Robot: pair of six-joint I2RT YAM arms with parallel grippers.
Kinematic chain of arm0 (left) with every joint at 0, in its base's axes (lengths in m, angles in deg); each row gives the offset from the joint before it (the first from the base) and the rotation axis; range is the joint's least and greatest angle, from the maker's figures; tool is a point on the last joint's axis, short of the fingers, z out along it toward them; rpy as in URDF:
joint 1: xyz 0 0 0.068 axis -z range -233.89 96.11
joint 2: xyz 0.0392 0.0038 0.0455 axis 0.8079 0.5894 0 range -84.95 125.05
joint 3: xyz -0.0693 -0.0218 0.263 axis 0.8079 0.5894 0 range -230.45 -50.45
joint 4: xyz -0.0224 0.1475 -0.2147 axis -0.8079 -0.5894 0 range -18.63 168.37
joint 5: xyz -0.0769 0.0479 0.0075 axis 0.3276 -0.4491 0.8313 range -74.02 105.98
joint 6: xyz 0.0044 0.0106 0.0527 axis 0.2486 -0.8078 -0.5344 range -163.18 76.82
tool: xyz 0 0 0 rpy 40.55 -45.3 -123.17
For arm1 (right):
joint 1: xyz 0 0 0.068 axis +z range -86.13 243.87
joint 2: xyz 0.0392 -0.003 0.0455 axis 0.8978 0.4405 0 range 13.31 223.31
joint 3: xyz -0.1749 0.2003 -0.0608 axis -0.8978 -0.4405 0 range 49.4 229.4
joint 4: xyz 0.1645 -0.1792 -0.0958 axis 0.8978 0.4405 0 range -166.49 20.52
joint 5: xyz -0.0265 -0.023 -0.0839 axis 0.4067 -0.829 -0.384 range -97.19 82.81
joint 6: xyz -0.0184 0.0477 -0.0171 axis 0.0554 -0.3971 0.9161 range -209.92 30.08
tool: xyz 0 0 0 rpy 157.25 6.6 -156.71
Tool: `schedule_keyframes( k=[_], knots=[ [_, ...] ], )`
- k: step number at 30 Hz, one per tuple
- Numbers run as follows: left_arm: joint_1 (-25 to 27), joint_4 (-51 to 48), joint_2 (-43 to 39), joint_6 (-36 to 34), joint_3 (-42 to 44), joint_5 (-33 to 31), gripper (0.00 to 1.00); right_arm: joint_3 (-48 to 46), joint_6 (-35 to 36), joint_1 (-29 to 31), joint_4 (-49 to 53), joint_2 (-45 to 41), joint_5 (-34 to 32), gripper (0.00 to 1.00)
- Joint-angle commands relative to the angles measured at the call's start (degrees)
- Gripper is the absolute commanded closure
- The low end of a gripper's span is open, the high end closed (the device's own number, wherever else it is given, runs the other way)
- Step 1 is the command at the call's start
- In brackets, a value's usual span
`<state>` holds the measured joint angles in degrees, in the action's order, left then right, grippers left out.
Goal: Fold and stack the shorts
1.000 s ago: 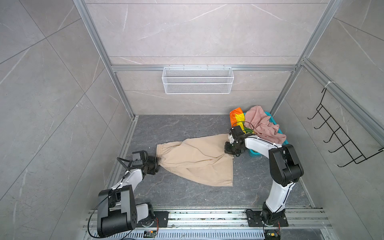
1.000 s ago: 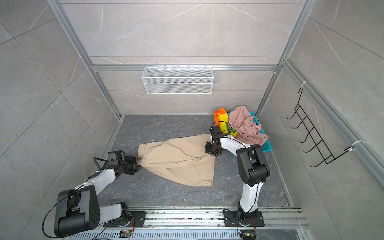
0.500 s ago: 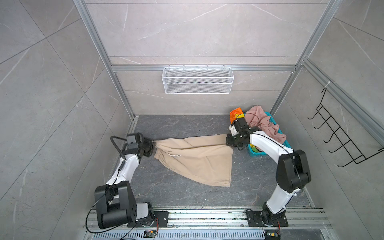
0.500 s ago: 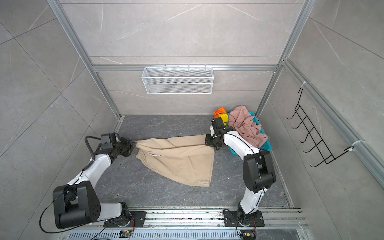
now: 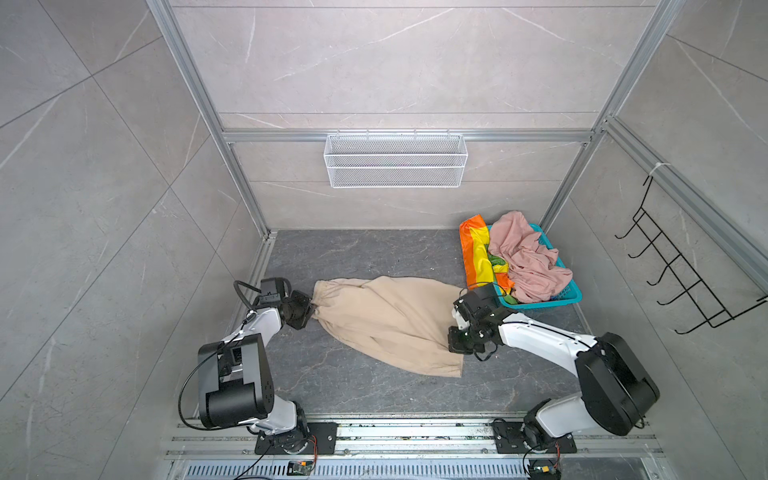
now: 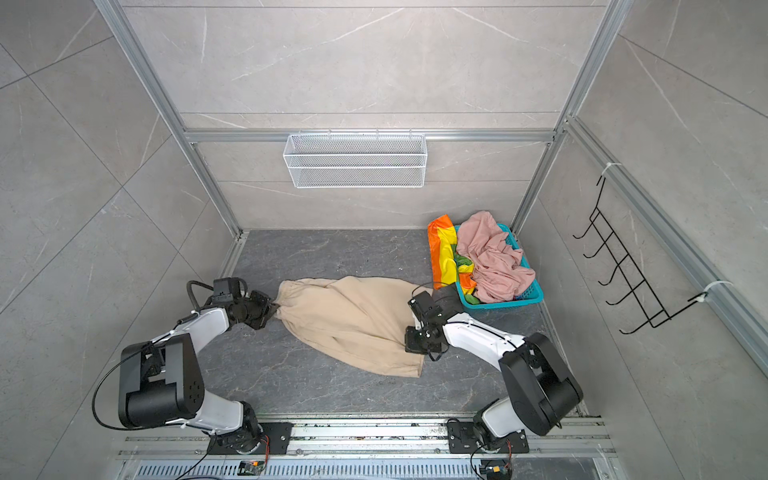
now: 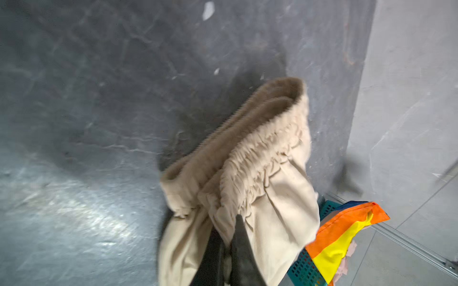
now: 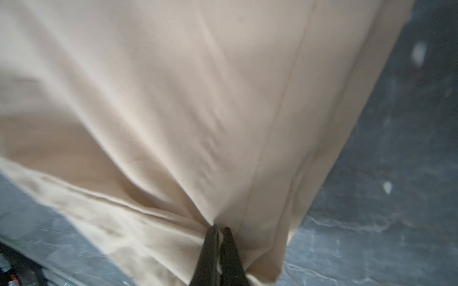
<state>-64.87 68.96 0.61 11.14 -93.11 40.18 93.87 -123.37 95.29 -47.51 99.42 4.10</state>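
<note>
**Beige shorts pulled taut for folding**

The beige shorts lie mid-surface. The left gripper pinches the waistband and the right gripper pinches near a leg hem, likely to flatten them. 2 other pairs, the rainbow shorts and pink shorts, fill the far-right corner basket.

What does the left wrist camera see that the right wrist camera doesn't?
Only the left wrist view shows the gathered waistband of the plain beige fabric shorts, plus the rainbow-striped fabric shorts and the teal perforated plastic basket. Only the right wrist view shows a smooth beige panel with a long seam and the stitched hem. Both show the beige shorts pinched shut, by the left end effector and the right end effector, above the dark grey stone-look floor.
</note>
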Motion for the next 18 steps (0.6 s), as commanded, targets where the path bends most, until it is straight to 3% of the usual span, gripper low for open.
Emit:
schedule_keyframes(
  k=[1, 6, 12, 15, 18],
  knots=[
    [-0.9, 1.7, 0.6, -2.8, 1.1, 0.6, 1.00, 1.3, -2.1, -0.7, -2.7, 1.9, -2.4, 1.00],
    [-1.1, 4.9, 2.6, -0.6, 4.3, 2.9, 1.00, 6.3, 2.6, -6.7, -2.4, 11.6, -2.2, 1.00],
    [-1.1, 10.3, 2.3, 4.3, 7.7, 3.9, 1.00, 21.6, 8.6, -13.7, 1.7, 23.2, -2.9, 1.00],
    [-1.0, 11.6, 2.9, 6.4, 5.2, 6.3, 1.00, 32.2, 10.9, -15.2, 6.9, 26.3, -2.7, 1.00],
    [-1.0, 9.7, 1.9, 6.9, -0.2, 7.4, 1.00, 42.0, 12.6, -15.4, 12.8, 24.2, -2.9, 1.00]
  ],
)
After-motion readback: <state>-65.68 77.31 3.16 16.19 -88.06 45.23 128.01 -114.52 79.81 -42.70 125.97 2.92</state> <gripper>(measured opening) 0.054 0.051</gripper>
